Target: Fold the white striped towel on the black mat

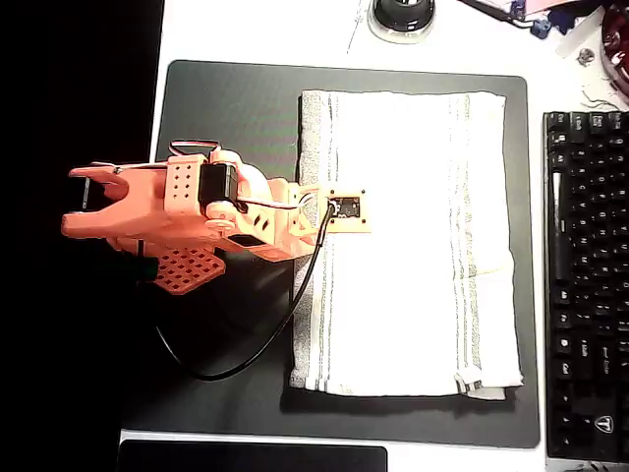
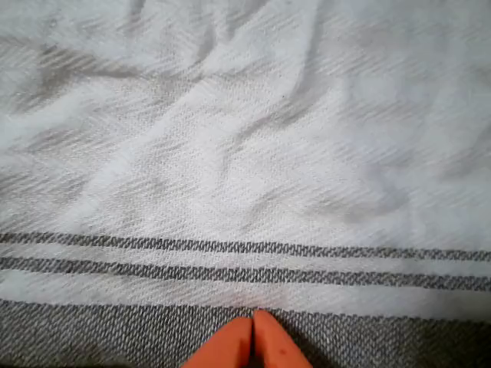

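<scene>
In the overhead view my orange arm reaches from the left over the smooth, round-cornered black mat (image 1: 226, 108). My pincer (image 2: 253, 337), tips pressed together and empty, sits above the grey-woven edge of the rumpled white striped towel (image 1: 408, 246), lying centre-right on the mat.

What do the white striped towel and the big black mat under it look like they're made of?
The soft white striped towel looks like woven cotton-type cloth: the wrist view shows a diagonal weave, soft wrinkles and woven-in grey stripes. The large dark rectangular mat looks like a smooth matte desk mat, perhaps rubber or faux leather; its flat, faintly sheened surface leaves that open.
</scene>
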